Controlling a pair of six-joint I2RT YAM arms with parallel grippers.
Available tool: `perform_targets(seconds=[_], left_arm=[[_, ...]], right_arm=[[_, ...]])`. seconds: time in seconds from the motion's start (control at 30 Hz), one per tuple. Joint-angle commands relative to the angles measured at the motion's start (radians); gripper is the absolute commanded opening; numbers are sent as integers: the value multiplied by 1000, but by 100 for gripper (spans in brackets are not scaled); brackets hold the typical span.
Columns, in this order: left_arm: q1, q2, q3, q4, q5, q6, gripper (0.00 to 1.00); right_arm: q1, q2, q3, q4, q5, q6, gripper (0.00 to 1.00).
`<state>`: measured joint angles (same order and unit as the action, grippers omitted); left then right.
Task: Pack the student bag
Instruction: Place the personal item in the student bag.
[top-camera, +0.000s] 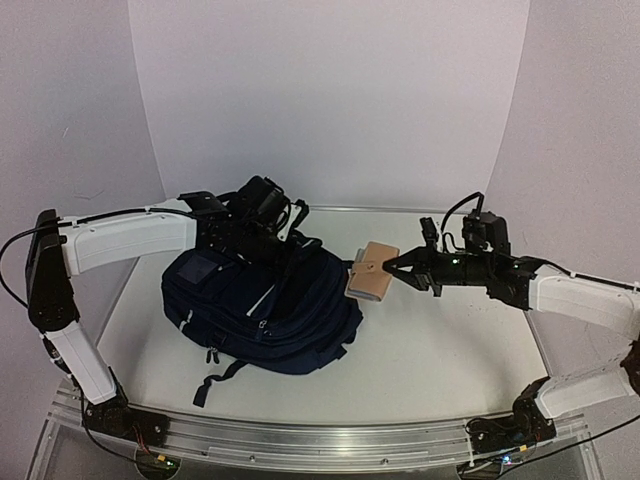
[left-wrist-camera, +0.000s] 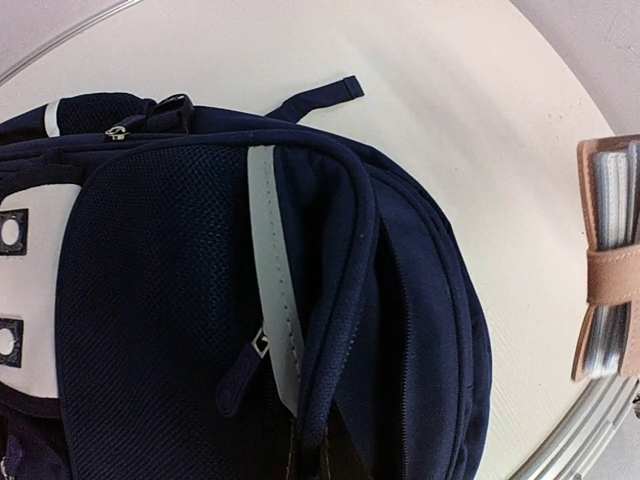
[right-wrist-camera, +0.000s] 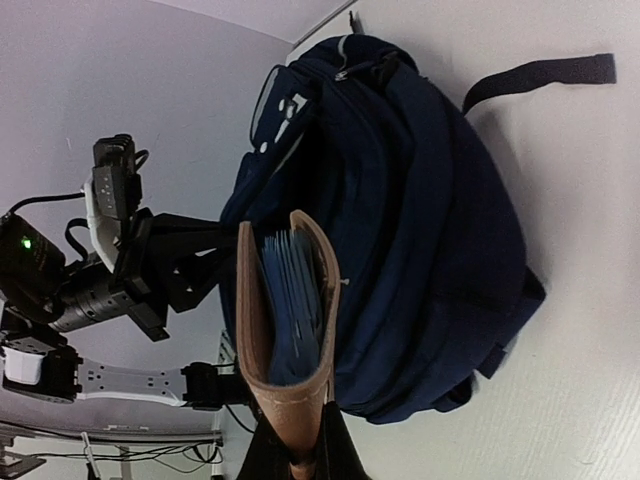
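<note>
Loading: our right pincer pinches the binder, bag just ahead; our left pincer, pressed together, sits over the bag. Next, the binder goes into the open compartment.

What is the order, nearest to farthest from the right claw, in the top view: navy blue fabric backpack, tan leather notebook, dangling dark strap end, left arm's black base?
1. Tan leather notebook, held in the right claw.
2. Navy blue fabric backpack, to its left.
3. Dangling dark strap end, backpack's near-left corner.
4. Left arm's black base, bottom left of view.
</note>
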<state>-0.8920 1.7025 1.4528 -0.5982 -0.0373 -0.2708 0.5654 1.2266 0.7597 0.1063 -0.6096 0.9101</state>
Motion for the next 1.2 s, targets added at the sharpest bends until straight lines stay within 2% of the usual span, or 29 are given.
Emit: perform_targets(seconds=[0.0,0.17,0.4,0.5,0.7,0.9,1.07,1.17], left_arm=[[-6,-97,8,132,109,-11,0],[-6,-120,-12,174,141,-22,0],[-6,-142,-26,212,160,-31,0],[-6,-166,-34,222,158,-28,0],[-6,-169,-29,232,243,-16,0],[-6,-118,40,183,281,-24,0],[-6,-100,23,216,261,-63,0],[-4,-81,27,214,253,-93,0]], right_arm=[[84,88,124,150,-32,131,0],[162,212,184,182,21,195,0],[208,363,190,344,66,311,0],[228,422,196,390,115,354,0],[257,521,224,518,269,421,0],[306,679,355,544,359,416,0],[328,810,469,554,384,366,13],[338,790,466,546,438,327,30]])
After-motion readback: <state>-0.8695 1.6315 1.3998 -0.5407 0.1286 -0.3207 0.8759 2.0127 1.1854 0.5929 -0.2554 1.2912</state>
